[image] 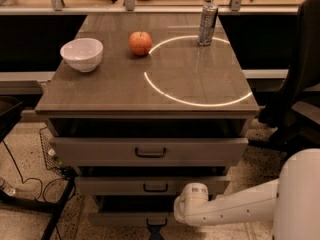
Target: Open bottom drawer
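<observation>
table [100, 91] is showing brown, pale ring [200, 103] | bowl [81, 54] white | apple [140, 43] red | bottom drawer [120, 219] grey-beige, handle [156, 222] black | claw [155, 232] at the white arm's end, just right of that handle

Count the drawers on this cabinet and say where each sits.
3. The top drawer sits under the tabletop, the middle drawer below it, the bottom drawer lowest; the pincer is just right of its handle.
</observation>
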{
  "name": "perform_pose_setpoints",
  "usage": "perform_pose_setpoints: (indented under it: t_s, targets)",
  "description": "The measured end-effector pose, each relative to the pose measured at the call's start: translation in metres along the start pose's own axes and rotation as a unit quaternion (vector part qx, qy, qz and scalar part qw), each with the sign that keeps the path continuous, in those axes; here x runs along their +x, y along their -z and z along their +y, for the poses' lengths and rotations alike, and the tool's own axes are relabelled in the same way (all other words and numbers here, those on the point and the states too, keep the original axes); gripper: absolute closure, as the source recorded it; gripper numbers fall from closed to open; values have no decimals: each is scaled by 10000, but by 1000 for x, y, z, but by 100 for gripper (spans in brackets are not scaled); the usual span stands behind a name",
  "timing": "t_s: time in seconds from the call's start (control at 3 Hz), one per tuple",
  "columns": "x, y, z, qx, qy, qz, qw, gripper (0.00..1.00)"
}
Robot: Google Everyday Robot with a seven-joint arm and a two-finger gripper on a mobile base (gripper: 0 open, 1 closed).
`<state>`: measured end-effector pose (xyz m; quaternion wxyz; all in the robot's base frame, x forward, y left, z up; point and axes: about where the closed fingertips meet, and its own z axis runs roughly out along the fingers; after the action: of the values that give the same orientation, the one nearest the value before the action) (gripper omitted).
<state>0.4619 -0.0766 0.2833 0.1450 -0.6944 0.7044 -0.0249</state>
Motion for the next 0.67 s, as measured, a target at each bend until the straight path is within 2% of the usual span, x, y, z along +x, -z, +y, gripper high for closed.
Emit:
perform_pose_setpoints:
  t_s: [0.67]
  targets:
    - [16,3,-2,564,578,87,9967,100]
